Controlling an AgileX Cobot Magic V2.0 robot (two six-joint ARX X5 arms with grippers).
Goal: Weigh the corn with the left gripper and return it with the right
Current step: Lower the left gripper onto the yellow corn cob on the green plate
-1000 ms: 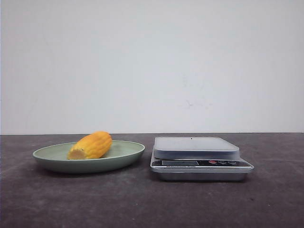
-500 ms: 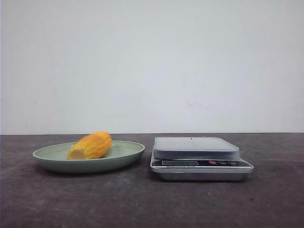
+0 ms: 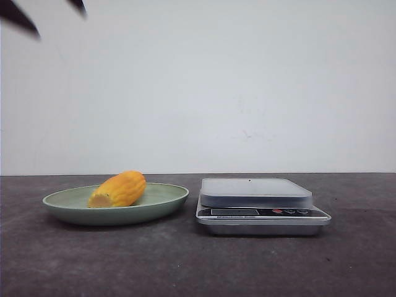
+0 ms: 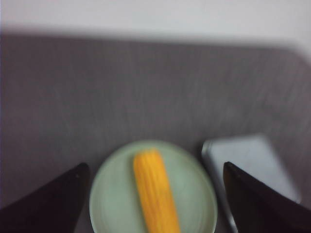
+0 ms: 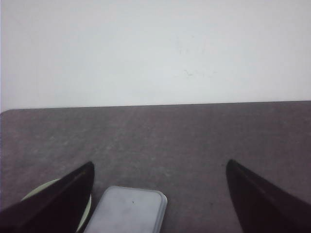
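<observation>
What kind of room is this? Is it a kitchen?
Probably not a real kitchen, more likely a test bench for a robot. There is only a bare dark table against a plain white wall, with corn on a green plate beside a small scale.

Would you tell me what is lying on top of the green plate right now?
Only the corn lies on the green plate. The plate surface beneath the corn is bare.
</observation>
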